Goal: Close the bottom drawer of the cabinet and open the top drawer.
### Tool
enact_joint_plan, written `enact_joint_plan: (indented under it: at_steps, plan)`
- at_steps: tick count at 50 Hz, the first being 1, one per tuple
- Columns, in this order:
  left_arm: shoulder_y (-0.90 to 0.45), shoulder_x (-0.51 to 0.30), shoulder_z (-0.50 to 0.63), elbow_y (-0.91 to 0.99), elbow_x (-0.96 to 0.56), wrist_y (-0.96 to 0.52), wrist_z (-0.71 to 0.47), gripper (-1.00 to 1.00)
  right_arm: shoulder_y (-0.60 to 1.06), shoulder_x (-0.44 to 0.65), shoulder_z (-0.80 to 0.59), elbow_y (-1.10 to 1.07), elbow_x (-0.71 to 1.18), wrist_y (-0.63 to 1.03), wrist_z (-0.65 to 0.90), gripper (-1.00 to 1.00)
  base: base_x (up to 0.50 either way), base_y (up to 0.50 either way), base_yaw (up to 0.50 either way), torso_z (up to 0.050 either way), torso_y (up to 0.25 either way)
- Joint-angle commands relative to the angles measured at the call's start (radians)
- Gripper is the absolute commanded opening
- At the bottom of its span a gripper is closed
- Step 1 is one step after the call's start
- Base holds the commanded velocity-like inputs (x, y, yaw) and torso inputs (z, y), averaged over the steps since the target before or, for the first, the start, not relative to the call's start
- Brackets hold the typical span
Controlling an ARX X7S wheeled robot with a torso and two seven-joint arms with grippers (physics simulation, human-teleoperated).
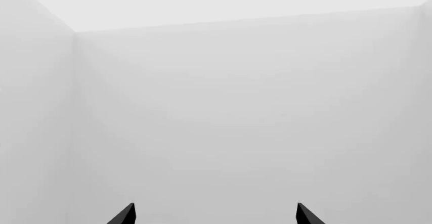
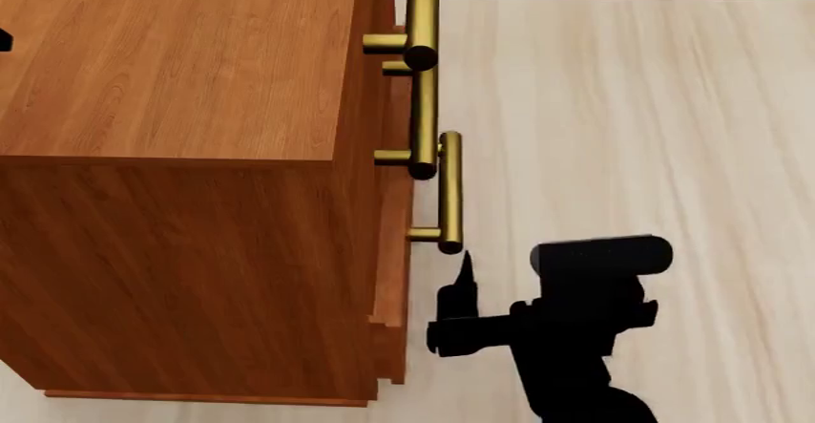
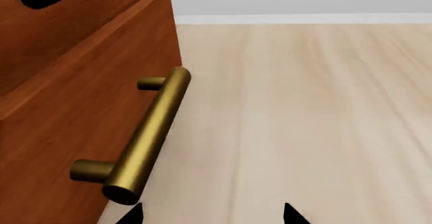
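Head view: bottom drawer (image 2: 392, 280) juts slightly from the cabinet (image 2: 191, 156); right gripper (image 3: 212, 215) spread, holding nothing.

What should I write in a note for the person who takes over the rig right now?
Left tool: open, empty, facing a blank wall, away from the work.
Right tool: open, empty, just beside the bottom drawer's handle, not touching it.
The cabinet stands at the robot's left front.
Done: nothing finished. The bottom drawer stands slightly out.
Left: push it flush, then pull out the top drawer by its handle.
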Motion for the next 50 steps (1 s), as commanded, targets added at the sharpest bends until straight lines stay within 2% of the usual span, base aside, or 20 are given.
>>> enact_joint_plan:
  at_steps: [1,16,25,38,43,50]
  plan:
    - [0.001,-0.005,-0.005,0.004,-0.007,0.0,-0.004,1.0,0.03,-0.044,-0.055,0.035,0.004,-0.016,-0.029,1.0,0.0,0.0,0.0,0.0,0.0]
    - [-0.003,-0.014,-0.017,0.014,-0.021,-0.012,-0.01,1.0,0.061,-0.085,-0.11,0.088,-0.006,-0.03,-0.05,1.0,0.0,0.0,0.0,0.0,0.0]
    - [-0.003,-0.015,-0.014,0.016,-0.024,-0.011,-0.014,1.0,0.05,-0.082,-0.129,0.046,0.008,-0.008,-0.059,1.0,0.0,0.0,0.01,0.0,0.0]
    - [-0.008,-0.012,-0.009,0.025,-0.033,-0.018,-0.022,1.0,-0.061,-0.01,-0.109,-0.155,0.028,0.065,0.011,1.0,0.0,0.0,0.0,0.0,0.0]
    - [-0.008,-0.01,-0.007,0.024,-0.035,-0.016,-0.024,1.0,-0.124,0.01,-0.016,-0.282,0.078,0.097,0.1,1.0,0.0,0.0,0.0,0.0,0.0]
    - [-0.008,-0.009,-0.004,0.023,-0.036,-0.012,-0.025,1.0,-0.184,0.041,0.033,-0.418,0.119,0.131,0.143,1.0,0.0,0.0,0.0,0.0,0.0]
